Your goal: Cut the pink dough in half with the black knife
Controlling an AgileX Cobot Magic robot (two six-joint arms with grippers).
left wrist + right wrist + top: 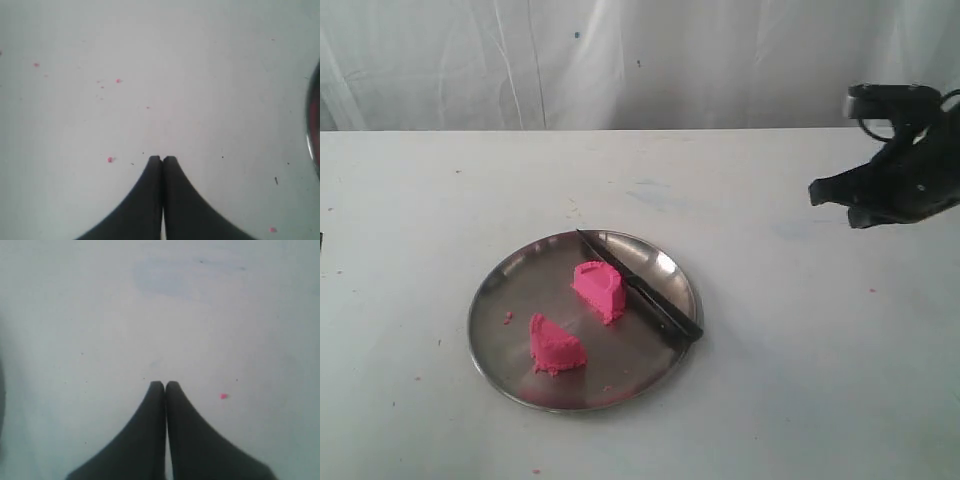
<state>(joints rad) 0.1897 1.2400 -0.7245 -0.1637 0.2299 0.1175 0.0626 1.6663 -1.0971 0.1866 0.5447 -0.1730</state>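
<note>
The pink dough lies in two wedge-shaped halves on the round steel plate point(500, 300): one half point(599, 290) near the plate's middle, the other half point(556, 346) nearer the front left. The black knife point(640, 288) rests across the plate's right side, its handle over the rim at the front right, touching the middle half. My right gripper point(830, 192) hangs above the table at the far right, shut and empty, as the right wrist view point(165, 384) confirms. My left gripper point(162, 159) is shut and empty over bare table; the exterior view does not show it.
Tiny pink crumbs point(110, 159) dot the white table near the left gripper, and one crumb point(223, 396) lies by the right gripper. The plate's rim point(314, 135) shows at the edge of the left wrist view. A white curtain point(620, 60) hangs behind the table.
</note>
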